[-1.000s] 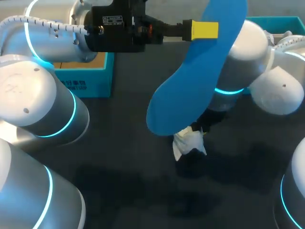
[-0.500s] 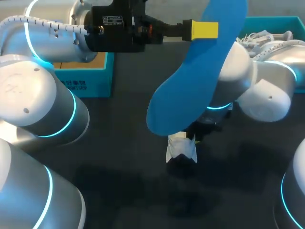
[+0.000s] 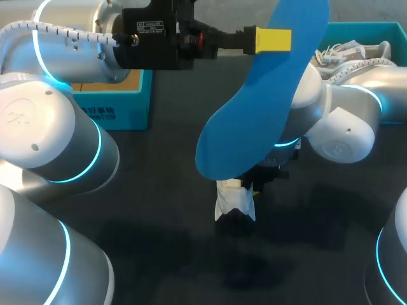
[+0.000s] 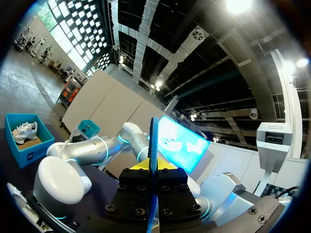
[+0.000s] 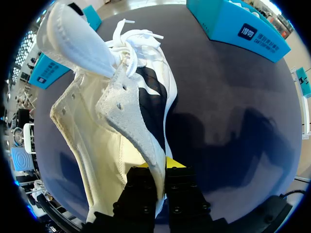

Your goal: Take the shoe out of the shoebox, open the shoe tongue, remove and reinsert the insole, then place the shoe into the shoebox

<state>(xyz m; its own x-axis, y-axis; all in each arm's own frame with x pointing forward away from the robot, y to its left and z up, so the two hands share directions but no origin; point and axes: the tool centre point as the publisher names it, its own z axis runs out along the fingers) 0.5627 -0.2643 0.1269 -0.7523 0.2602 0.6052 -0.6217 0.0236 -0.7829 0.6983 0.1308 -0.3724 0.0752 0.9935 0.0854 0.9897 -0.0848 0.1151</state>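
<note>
Head camera: the left gripper (image 3: 275, 39) clamped the blue insole (image 3: 254, 108), its long axis slanting from far right to near left, near end just above the white shoe (image 3: 234, 204) held by the right arm (image 3: 331, 121). Left wrist: the insole stood edge-on, pinched from both sides. Right wrist: the right gripper (image 5: 163, 167) gripped the shoe's side wall, tongue (image 5: 73, 41) lifted clear.

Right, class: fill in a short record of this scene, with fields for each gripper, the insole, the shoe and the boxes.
left gripper: shut on the blue insole, raised above the table
right gripper: shut on the white shoe, by its side wall
insole: out of the shoe
shoe: outside both boxes, over the dark table
boxes: left teal box; right teal box holding a second shoe
</note>
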